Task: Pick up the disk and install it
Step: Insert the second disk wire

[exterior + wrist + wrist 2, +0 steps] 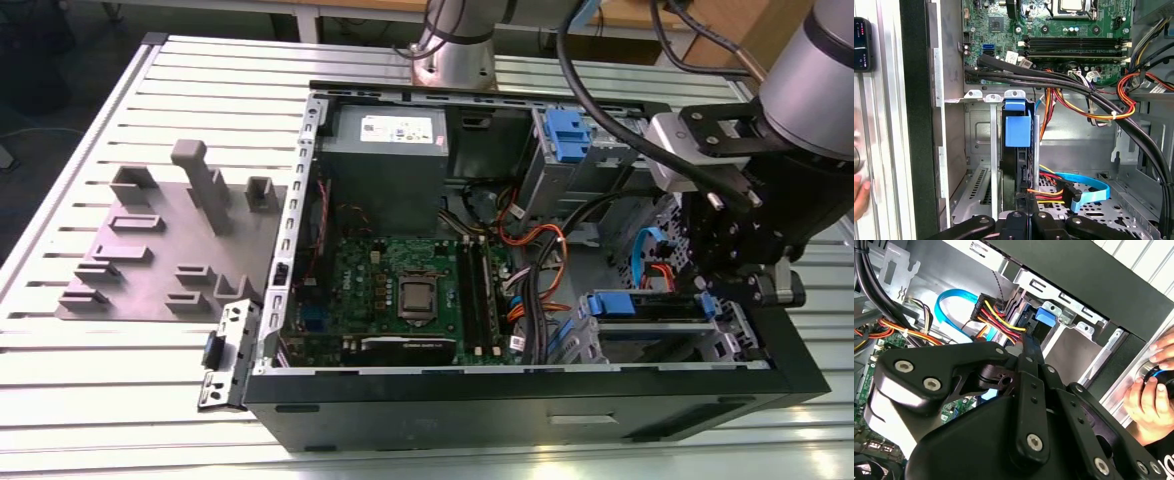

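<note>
The gripper [731, 283] hangs directly over the disk [650, 306], seated edge-on in the drive cage at the computer case's [534, 405] front corner, its 2 fingers pressed together against the disk's rear edge.

Open black desktop computer case [534, 405], centre of the exterior view, on a ribbed silver metal bench [120, 410]. Inside: green motherboard [400, 290] at centre; grey power-supply box with white sticker [387, 135] above it; orange, red and yellow wire bundle [534, 245] to its right. Grey moulded fixture tray with upright posts [160, 235], left of frame.
</note>
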`<action>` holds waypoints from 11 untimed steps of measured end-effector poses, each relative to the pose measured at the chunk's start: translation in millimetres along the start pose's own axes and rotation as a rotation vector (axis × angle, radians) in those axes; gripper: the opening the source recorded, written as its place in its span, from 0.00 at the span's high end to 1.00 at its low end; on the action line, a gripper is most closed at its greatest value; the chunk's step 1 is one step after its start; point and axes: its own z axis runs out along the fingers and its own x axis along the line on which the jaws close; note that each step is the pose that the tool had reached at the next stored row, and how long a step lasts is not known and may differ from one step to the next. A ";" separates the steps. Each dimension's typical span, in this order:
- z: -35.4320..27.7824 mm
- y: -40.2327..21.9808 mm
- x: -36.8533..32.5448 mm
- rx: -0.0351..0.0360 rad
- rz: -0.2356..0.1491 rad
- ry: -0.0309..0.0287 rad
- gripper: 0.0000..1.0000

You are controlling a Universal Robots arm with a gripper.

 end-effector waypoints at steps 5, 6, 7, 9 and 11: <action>-0.4 2.7 0.1 0.0000 0.000 0.0001 0.89; -0.4 2.9 0.1 0.0000 0.000 0.0000 0.89; -0.5 4.3 0.1 0.0000 0.000 -0.0001 0.89; -0.7 5.7 0.1 0.0000 0.000 0.0000 0.89; -0.7 5.8 0.1 0.0000 0.000 -0.0001 0.89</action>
